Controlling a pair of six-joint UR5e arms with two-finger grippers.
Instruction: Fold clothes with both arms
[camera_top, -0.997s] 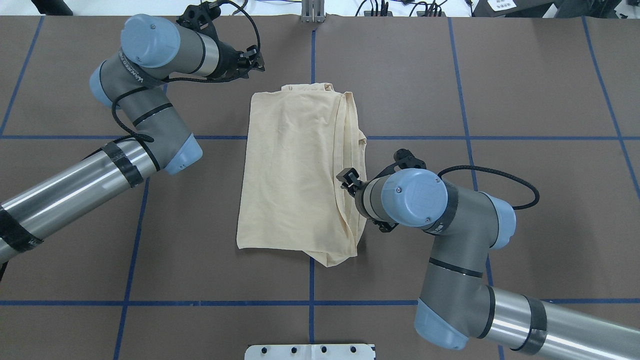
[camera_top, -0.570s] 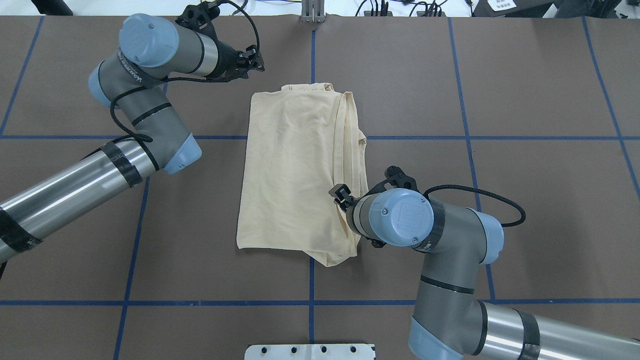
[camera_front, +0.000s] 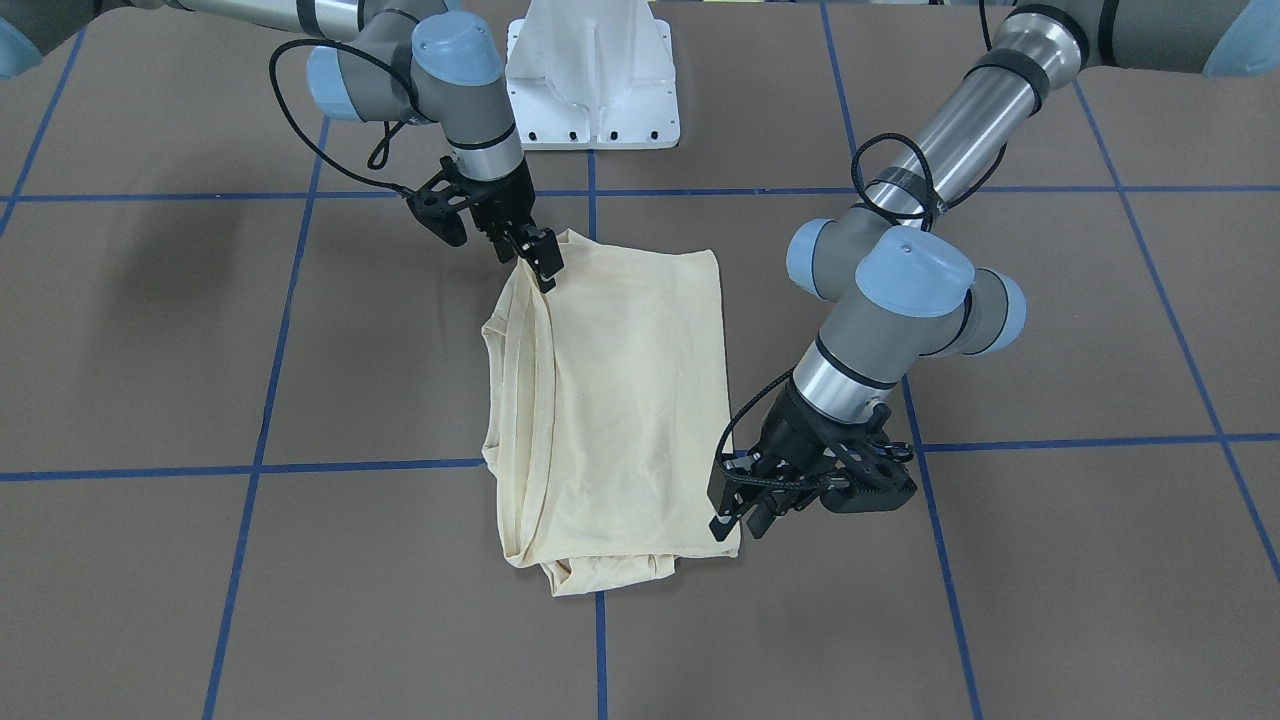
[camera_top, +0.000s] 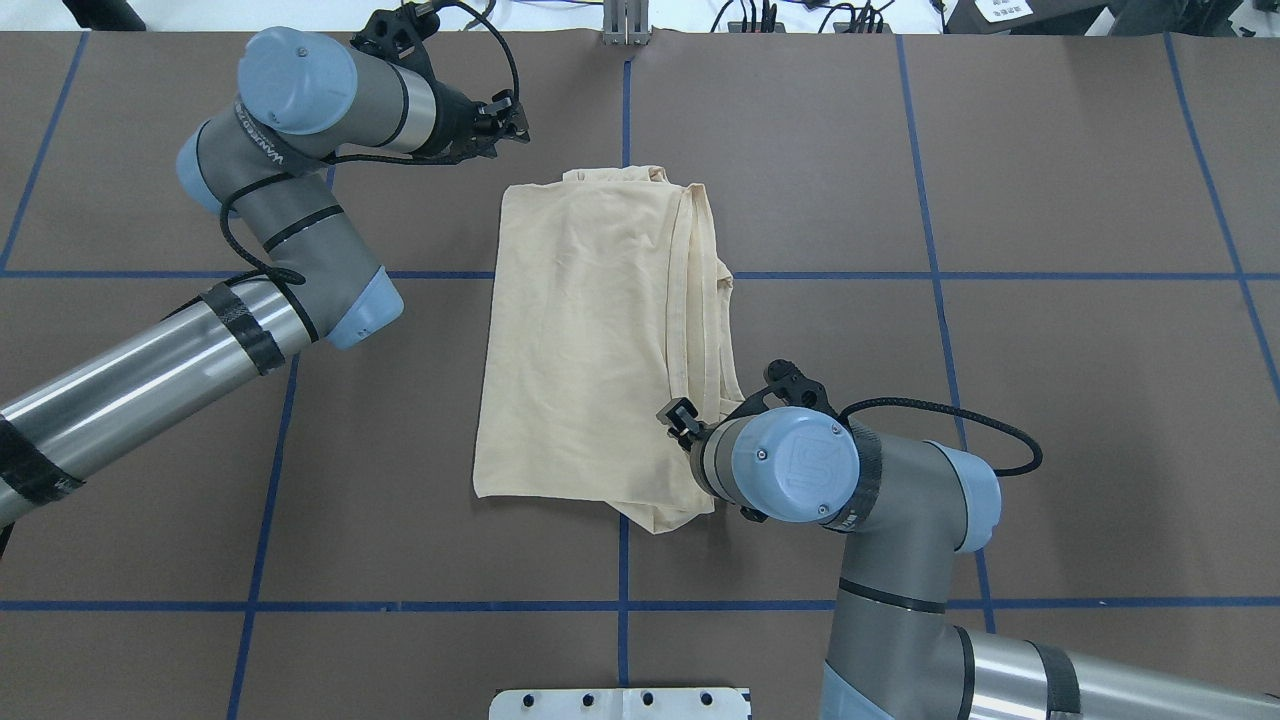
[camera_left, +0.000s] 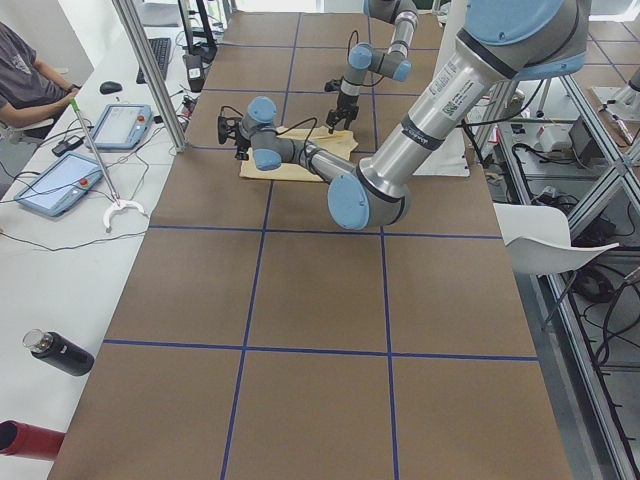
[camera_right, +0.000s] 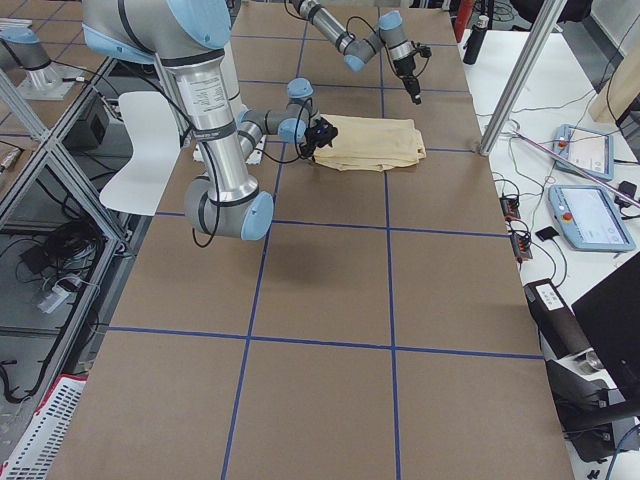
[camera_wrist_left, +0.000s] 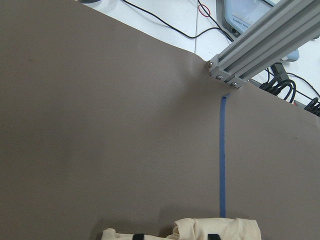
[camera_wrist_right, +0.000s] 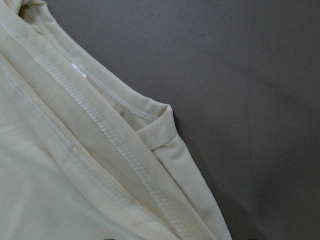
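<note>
Overhead exterior: the right gripper (camera_top: 679, 413) is creeping down the shirt's (camera_top: 585, 330) edge toward a corner grasp — its jaws I cannot tell — while the left gripper (camera_front: 737, 520) is hovering, jaws apart, empty.

One camera looks steeply down on the brown paper-covered table (camera_top: 1000, 150) from its near side; another faces back from the far side. Two distant ones look along it from either end. All share the folded pale cream-yellow shirt (camera_top: 590, 330), wrist cameras closest.
</note>
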